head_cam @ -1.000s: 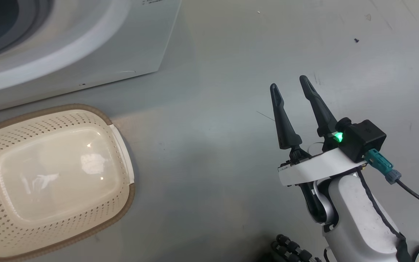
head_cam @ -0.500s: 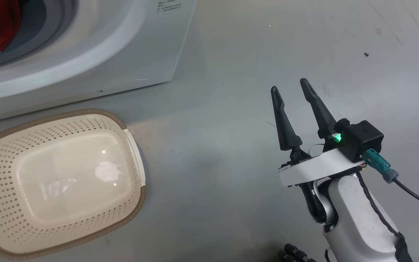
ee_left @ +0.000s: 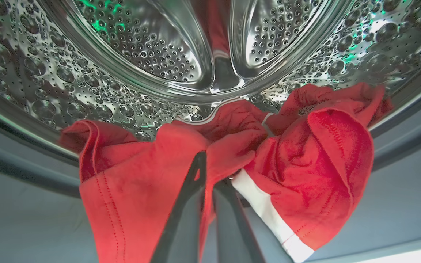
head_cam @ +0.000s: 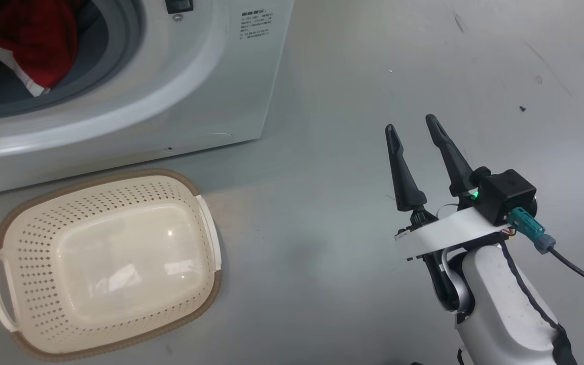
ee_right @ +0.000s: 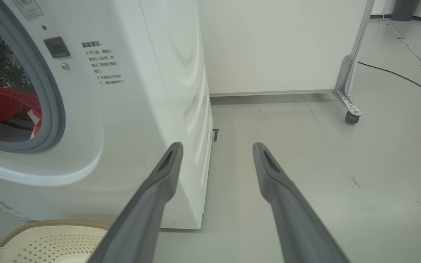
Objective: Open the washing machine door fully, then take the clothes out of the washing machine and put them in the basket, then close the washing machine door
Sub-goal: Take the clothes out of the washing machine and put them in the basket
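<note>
In the washing machine (head_cam: 195, 91), at the mouth of its drum (ee_left: 141, 44), the left hand (ee_left: 214, 170) is clamped on the red clothes (ee_left: 305, 153), so unloading is under way and the next move likely means drawing them out and down into the empty basket (head_cam: 28, 238), while the right hand (head_cam: 411, 122) hangs open.

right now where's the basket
In the head view the basket sits empty on the floor at lower left, just in front of the washing machine, below its open mouth.
</note>
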